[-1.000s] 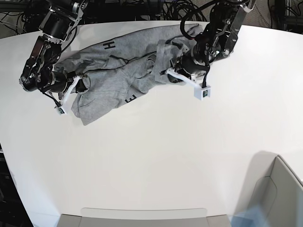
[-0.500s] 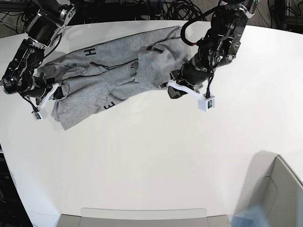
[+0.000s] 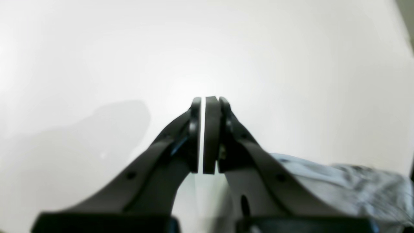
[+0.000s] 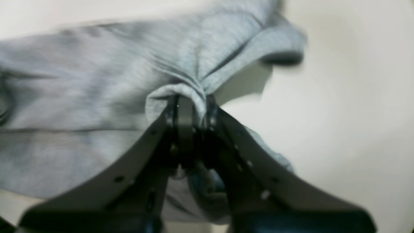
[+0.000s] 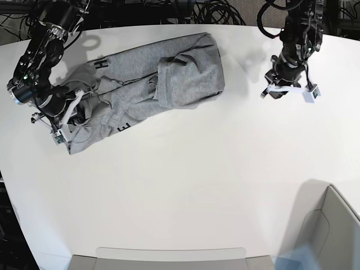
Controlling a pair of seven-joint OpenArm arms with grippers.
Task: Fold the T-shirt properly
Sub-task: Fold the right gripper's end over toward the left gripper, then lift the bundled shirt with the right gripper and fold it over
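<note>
Gripping a bunched fold of cloth, the right gripper [image 4: 190, 111] pinches the T-shirt [image 5: 152, 87] at its end on the base view's left side. The heather-grey garment lies rumpled and part-folded across the far left of the white table [image 5: 191, 185], black block letters showing along one crease. Off to the other side, the left gripper [image 3: 207, 136] hangs over bare tabletop with its jaws drawn almost together and nothing between them; only a grey edge of the shirt shows behind it in the wrist view. A grey bin [image 5: 332, 236] sits at the table's near corner.
</note>
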